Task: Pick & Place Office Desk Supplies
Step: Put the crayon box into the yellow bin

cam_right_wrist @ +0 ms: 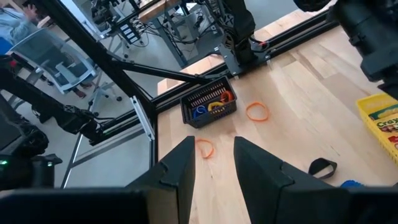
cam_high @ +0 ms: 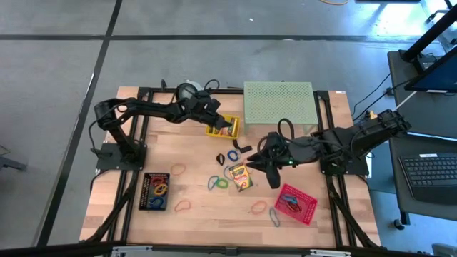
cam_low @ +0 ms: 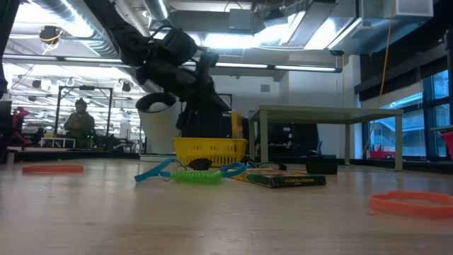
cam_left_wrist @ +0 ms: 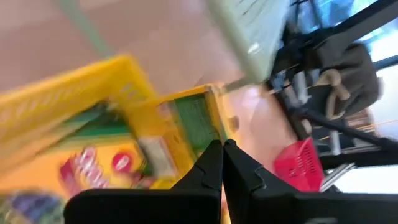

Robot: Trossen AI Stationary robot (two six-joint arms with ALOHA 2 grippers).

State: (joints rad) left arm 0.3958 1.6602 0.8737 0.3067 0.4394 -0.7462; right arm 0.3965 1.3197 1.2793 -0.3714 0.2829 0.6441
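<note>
Crayon box lay in yellow bin, just ahead of the left gripper's shut, empty jaws. Right gripper hovered part-open, empty. Another box and bands remained unsorted.

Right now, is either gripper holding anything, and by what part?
Nothing is visibly held. The left gripper is shut with nothing between its fingers, over the yellow basket. The right gripper is open, with only bare table showing between its fingers.
</note>
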